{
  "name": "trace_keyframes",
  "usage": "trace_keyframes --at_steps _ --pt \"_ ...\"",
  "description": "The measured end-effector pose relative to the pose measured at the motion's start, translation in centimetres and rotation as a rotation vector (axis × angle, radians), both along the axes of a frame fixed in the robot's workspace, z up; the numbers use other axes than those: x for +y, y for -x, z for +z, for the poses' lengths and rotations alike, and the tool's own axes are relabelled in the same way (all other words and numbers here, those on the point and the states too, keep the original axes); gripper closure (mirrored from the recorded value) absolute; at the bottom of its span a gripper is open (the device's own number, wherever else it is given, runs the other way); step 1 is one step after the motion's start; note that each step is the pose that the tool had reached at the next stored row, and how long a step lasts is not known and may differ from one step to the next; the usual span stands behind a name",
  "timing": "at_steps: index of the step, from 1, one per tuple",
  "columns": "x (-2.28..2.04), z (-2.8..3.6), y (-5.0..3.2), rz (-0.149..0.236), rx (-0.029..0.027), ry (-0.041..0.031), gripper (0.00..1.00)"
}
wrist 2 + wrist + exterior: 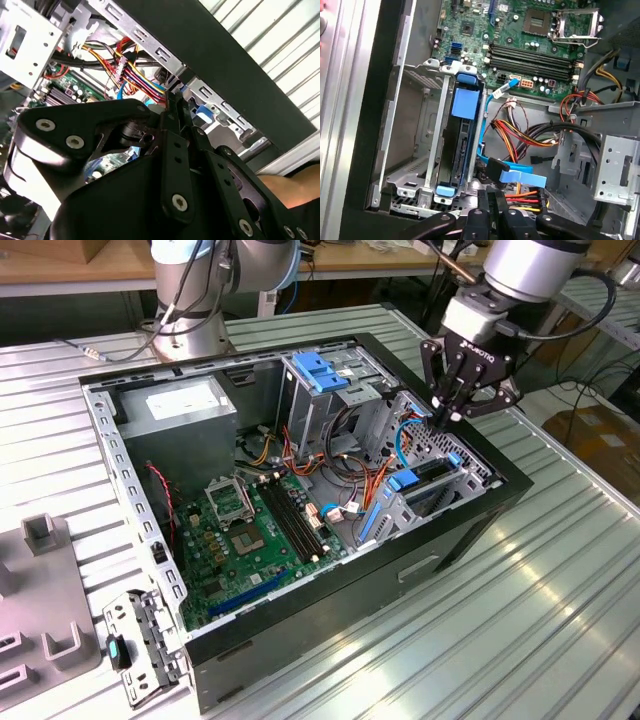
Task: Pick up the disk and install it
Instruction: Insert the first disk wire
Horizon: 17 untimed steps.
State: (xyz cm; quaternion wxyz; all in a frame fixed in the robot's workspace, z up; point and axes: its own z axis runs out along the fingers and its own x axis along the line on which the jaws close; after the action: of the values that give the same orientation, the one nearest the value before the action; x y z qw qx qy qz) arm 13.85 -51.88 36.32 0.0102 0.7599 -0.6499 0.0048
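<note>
One gripper (458, 410) hangs over the drive cage (440, 475) at the corner of the open computer case (330, 620) on the exterior view's right. Its fingers (490, 210) are nearly closed and they most likely grasp something thin. Just under them, in the first wrist view, the disk (460, 150) sits upright in its bay between the metal walls of the cage, with its blue rails (466, 102) at both ends. Farther inside lies the green motherboard (240, 540), and behind it the grey power-supply box (185, 410).
</note>
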Motion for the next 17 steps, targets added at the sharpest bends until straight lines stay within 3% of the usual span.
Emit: trace_keyframes --at_steps 1,2,6,9,10,13,15,17 --pt "0.0 -0.12 0.0 -0.04 0.0 0.0 0.84" --pt "0.0 -0.24 0.34 -0.05 0.0001 -0.0001 0.84" --pt "0.0 -0.41 0.46 -0.055 0.0008 0.0016 0.84" --pt "-0.06 -0.57 0.47 -0.084 0.0008 0.0018 0.84" --pt "-0.21 -0.58 0.47 -0.085 0.0009 0.0018 0.84" --pt "-1.52 -0.63 0.53 -0.085 0.0009 0.0013 0.84" --pt "-1.93 -0.66 0.63 -0.085 0.0011 -0.0044 0.84" --pt "-2.08 -0.71 0.71 -0.085 0.0018 -0.0216 0.84"
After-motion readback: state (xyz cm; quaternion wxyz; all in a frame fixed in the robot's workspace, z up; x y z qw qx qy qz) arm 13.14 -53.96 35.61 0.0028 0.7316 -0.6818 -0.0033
